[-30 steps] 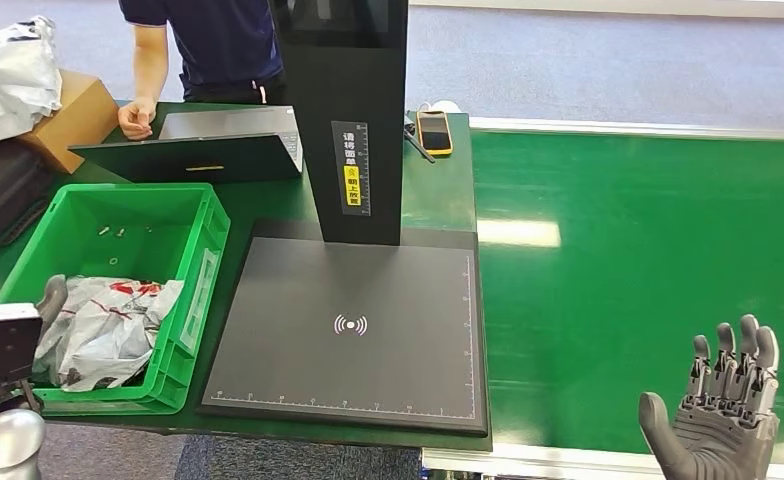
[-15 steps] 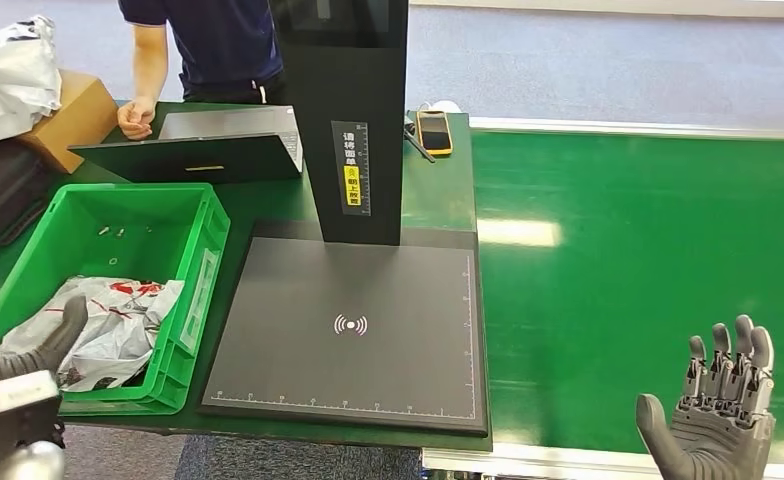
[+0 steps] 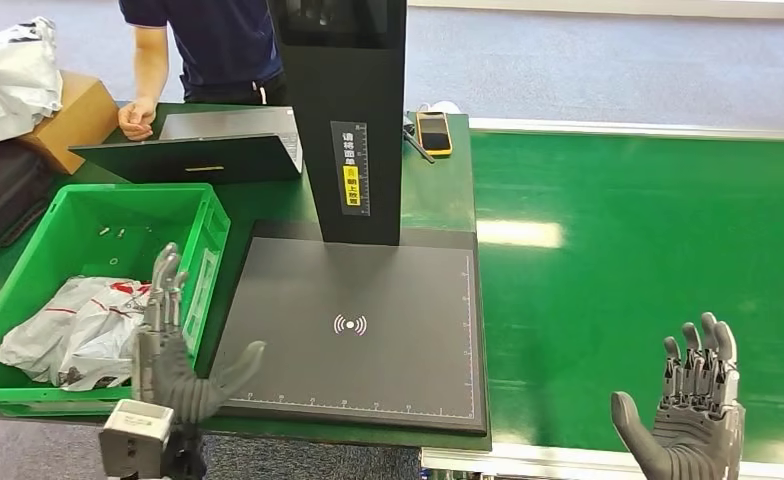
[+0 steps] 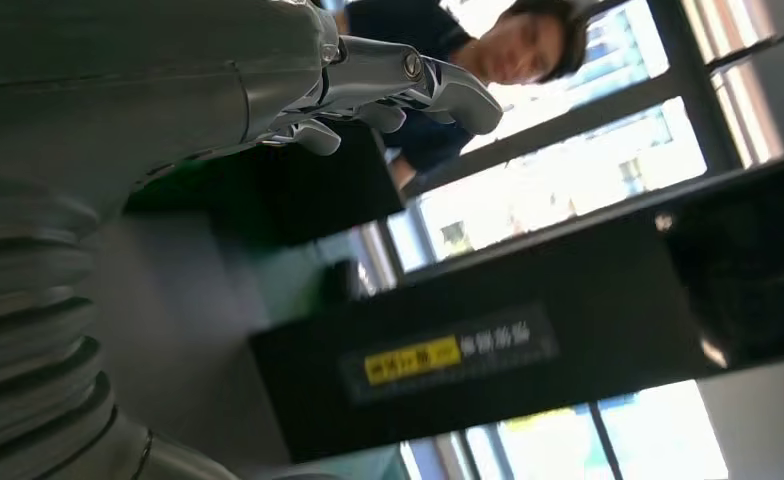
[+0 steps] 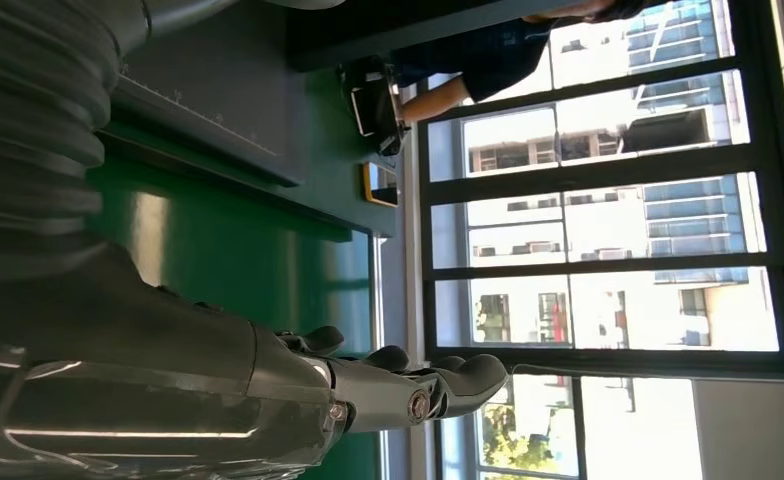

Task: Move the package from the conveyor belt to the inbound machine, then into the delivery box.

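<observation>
My left robot hand (image 3: 173, 345) hangs spread and empty at the crate's (image 3: 205, 262) rim; right robot hand (image 3: 690, 420) spread over the bare belt (image 3: 648, 240).

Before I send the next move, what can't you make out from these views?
- Conveyor belt, head view: cut off at the right edge, so whether a package waits upstream cannot be told.
- White bags in the green crate: the left hand covers one side; their labels are too small to read.
- Scanner column: its top is cut by the frame's upper edge.
- Right hand: its base is cut by the lower edge.
</observation>
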You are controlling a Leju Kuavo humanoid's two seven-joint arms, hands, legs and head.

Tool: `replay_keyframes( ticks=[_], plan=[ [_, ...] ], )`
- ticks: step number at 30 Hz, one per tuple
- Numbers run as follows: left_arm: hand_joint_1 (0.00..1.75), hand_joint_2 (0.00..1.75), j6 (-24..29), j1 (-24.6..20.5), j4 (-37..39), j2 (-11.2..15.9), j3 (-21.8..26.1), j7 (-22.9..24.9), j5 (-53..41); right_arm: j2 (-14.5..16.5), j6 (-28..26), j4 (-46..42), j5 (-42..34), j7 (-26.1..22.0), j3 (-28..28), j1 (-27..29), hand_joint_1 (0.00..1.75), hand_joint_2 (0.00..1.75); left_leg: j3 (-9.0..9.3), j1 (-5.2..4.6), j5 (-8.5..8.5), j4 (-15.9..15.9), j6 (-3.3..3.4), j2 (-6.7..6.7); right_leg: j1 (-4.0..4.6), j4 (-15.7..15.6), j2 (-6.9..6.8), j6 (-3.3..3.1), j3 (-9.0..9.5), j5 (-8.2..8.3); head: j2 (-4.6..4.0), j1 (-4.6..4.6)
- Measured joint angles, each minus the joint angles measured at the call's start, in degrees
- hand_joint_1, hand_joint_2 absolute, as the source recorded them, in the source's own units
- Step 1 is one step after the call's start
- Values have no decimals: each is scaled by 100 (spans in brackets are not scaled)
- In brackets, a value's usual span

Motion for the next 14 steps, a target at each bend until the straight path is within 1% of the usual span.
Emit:
replay_keyframes(
  ticks=[3, 7, 14],
  plan=[
    [0, 175, -174, -10, 225, -182, -192, 130, -9, -1, -6, 81, 13, 46, 34, -16, 0, 175, -1, 0, 0, 0, 0, 0, 0, 0, 0, 0, -1, -1, 0, 1],
    [0, 175, -319, -18, 442, -329, -398, 255, -93, -9, -1, 167, 25, 94, 56, -5, 0, 175, -2, 0, -2, 0, -1, 0, 0, 0, 0, 0, -3, -1, 0, -1],
    [0, 175, -357, -62, 652, -437, -515, 277, -89, -21, 115, 236, 115, 184, 70, 39, 0, 175, -1, 0, -2, 0, -2, 0, 0, 0, 0, 0, -3, -2, 0, 0]
  ],
)
